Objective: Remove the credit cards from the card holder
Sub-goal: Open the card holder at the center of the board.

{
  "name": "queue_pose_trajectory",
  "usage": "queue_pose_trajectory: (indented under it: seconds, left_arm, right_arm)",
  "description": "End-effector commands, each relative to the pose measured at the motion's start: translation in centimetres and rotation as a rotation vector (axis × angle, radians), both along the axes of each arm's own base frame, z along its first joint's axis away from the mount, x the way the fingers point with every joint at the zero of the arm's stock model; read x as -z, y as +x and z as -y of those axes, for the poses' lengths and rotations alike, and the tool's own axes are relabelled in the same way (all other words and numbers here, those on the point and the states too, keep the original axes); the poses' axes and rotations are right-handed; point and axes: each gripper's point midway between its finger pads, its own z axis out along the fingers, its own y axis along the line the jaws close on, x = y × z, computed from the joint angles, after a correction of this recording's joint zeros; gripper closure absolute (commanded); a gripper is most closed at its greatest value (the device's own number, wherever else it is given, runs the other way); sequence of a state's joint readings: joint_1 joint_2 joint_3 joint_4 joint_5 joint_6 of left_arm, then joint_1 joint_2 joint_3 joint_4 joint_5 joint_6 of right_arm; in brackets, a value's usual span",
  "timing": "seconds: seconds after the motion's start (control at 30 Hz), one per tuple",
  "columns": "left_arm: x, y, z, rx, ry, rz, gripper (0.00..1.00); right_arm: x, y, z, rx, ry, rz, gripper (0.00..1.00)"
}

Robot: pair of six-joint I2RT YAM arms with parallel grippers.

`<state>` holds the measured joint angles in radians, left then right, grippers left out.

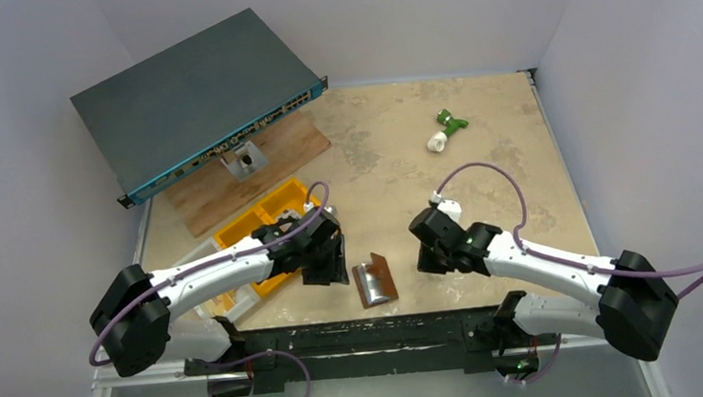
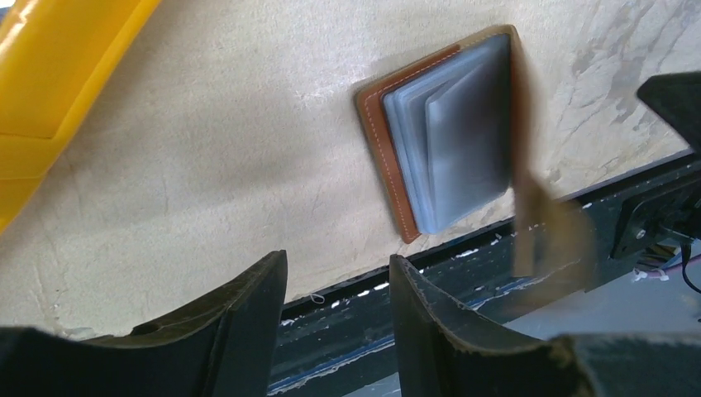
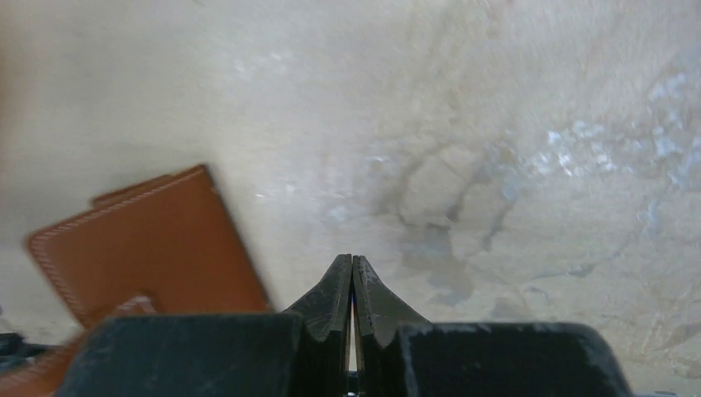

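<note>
The card holder (image 1: 383, 271) is a brown leather wallet lying open on the table near the front edge, between my two arms. One flap (image 2: 529, 174) stands up. Pale grey-blue plastic sleeves (image 2: 455, 132) sit stacked inside it, fanned a little. My left gripper (image 2: 338, 260) is open with nothing between its fingers, just left of the wallet (image 2: 384, 149) and apart from it. My right gripper (image 3: 352, 260) is shut on nothing, hovering just right of the wallet (image 3: 149, 248). In the top view the left gripper (image 1: 328, 275) and the right gripper (image 1: 423, 259) flank the wallet (image 1: 367, 280).
A yellow bin (image 1: 264, 225) lies behind the left gripper, its corner also in the left wrist view (image 2: 50, 74). Further back, a network switch (image 1: 195, 97) rests on a wooden board (image 1: 231, 185). A green-and-white object (image 1: 444, 130) lies at the far right. A black rail (image 1: 360, 337) runs along the near edge.
</note>
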<state>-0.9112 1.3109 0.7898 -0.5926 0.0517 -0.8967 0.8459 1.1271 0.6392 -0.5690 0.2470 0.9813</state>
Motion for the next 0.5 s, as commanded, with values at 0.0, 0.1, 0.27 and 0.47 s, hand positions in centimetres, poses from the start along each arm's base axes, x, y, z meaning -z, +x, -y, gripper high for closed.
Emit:
queue_pose_trajectory:
  seconds: [0.0, 0.1, 0.27, 0.47]
  left_arm:
    - [-1.5, 0.8, 2.4, 0.042, -0.076, 0.029, 0.52]
    - [-1.2, 0.8, 2.8, 0.051, -0.074, 0.019, 0.54]
    - [-1.1, 1.1, 3.6, 0.061, -0.075, 0.013, 0.57]
    - [-1.7, 1.5, 5.2, 0.089, -0.104, 0.016, 0.58]
  right_arm:
    - [2.8, -2.2, 1.1, 0.04, 0.035, -0.061, 1.0]
    - [4.7, -3.5, 1.6, 0.049, 0.047, -0.103, 1.0]
    - [4.8, -3.1, 1.5, 0.052, 0.042, -0.085, 1.0]
    - [-1.3, -0.9, -1.6, -0.032, 0.116, 0.078, 0.94]
